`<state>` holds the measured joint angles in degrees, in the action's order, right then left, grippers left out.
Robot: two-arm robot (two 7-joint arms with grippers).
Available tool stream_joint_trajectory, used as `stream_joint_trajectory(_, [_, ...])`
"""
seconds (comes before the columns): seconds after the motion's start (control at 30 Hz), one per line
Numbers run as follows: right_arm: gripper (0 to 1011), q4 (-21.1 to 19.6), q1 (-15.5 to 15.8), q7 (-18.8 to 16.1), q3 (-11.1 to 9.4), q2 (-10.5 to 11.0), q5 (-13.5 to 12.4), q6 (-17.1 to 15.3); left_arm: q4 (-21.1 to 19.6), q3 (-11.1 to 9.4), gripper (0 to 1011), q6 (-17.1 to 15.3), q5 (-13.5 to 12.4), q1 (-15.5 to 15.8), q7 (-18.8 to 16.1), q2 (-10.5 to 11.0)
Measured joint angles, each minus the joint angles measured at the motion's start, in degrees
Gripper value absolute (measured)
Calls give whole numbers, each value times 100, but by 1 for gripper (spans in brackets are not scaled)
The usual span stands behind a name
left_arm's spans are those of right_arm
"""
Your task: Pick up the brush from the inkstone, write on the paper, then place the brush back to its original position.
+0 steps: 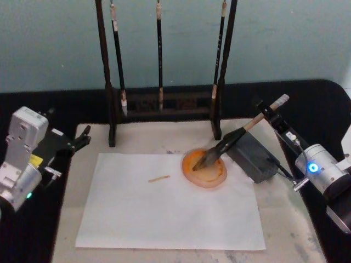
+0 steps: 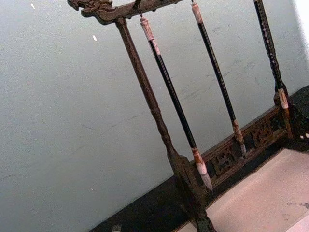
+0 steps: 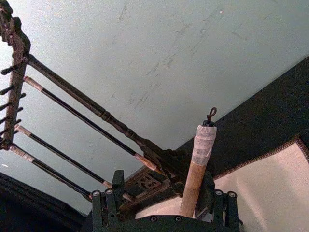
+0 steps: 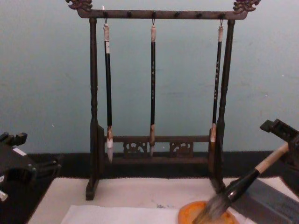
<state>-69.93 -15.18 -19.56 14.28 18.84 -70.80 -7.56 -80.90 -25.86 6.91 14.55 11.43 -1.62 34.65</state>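
The brush (image 1: 233, 139) lies tilted, its grey-brown tuft (image 4: 212, 210) resting in a round orange dish (image 1: 211, 174) and its shaft crossing the dark grey inkstone block (image 1: 255, 159). My right gripper (image 1: 271, 114) is at the upper part of the pale handle (image 3: 195, 169). Its fingers (image 3: 223, 205) stand wide on either side of the handle, open. The white paper (image 1: 164, 208) lies flat on the mat, under the dish. My left gripper (image 1: 79, 139) is parked open at the table's left edge, away from everything.
A dark wooden rack (image 1: 164, 104) stands at the back with three thin black brushes (image 4: 153, 84) hanging from it. A cream felt mat (image 1: 71, 197) lies under the paper. A short tan mark (image 1: 159, 178) shows on the paper near its top edge.
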Motion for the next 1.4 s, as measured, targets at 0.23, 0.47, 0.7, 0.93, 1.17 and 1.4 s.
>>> stream_joint_trajectory(0.23, [1000, 0, 0, 0, 0, 0, 0, 0, 0, 0, 1010, 0, 0, 0, 0, 0])
stream_joint_trajectory(0.47, [1000, 0, 0, 0, 0, 0, 0, 0, 0, 0, 1010, 0, 0, 0, 0, 0])
stream_joint_trajectory(0.7, [1000, -34, 46, 11, 39, 88, -92, 38, 0, 0, 1010, 0, 0, 0, 0, 0])
stream_joint_trajectory(0.93, [1000, -204, 210, 115, 24, 218, -238, 113, 0, 0, 1010, 0, 0, 0, 0, 0])
stream_joint_trajectory(1.17, [1000, -421, 443, 276, -13, 361, -370, 176, 0, 0, 1009, 0, 0, 0, 0, 0])
stream_joint_trajectory(1.4, [1000, -883, 859, 454, -45, 606, -459, 305, 0, 0, 1010, 0, 0, 0, 0, 0])
